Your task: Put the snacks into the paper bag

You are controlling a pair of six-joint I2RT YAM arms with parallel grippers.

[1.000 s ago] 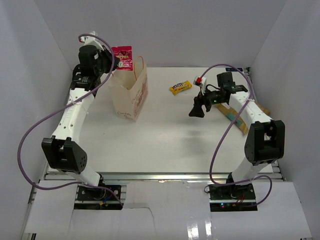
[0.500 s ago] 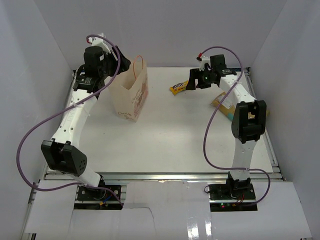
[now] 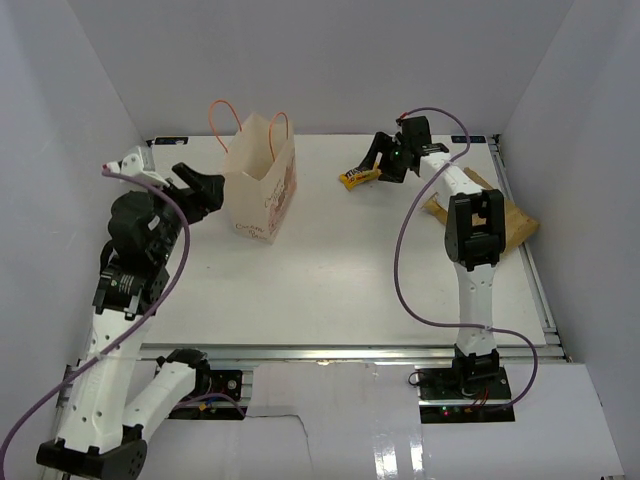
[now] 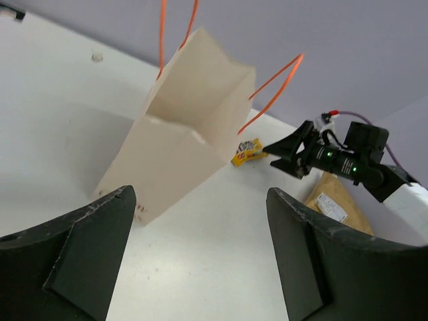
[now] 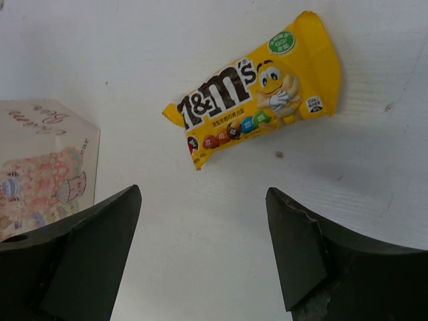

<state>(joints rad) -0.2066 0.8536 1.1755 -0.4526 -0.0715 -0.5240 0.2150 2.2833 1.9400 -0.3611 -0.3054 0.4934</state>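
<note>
The cream paper bag (image 3: 262, 190) stands upright at the back left, its mouth open and its orange handles up; it also shows in the left wrist view (image 4: 175, 150) and at the edge of the right wrist view (image 5: 37, 167). My left gripper (image 3: 208, 192) hangs open and empty just left of the bag (image 4: 200, 194). A yellow snack packet (image 3: 355, 178) lies flat on the table right of the bag (image 5: 257, 97) (image 4: 249, 151). My right gripper (image 3: 384, 162) hovers open right beside it, nothing between its fingers (image 5: 202, 192). A tan-brown pouch (image 3: 512, 218) lies at the right (image 4: 338, 204), partly under the right arm.
White walls close in the table on the left, back and right. A metal rail (image 3: 330, 352) runs along the near edge by the arm bases. The right arm's purple cable (image 3: 402, 250) loops over the table's right half.
The left gripper held a pink-red packet above the bag, opened, and drew back left and nearer; the packet is out of sight. The right gripper swung back to the yellow packet.
</note>
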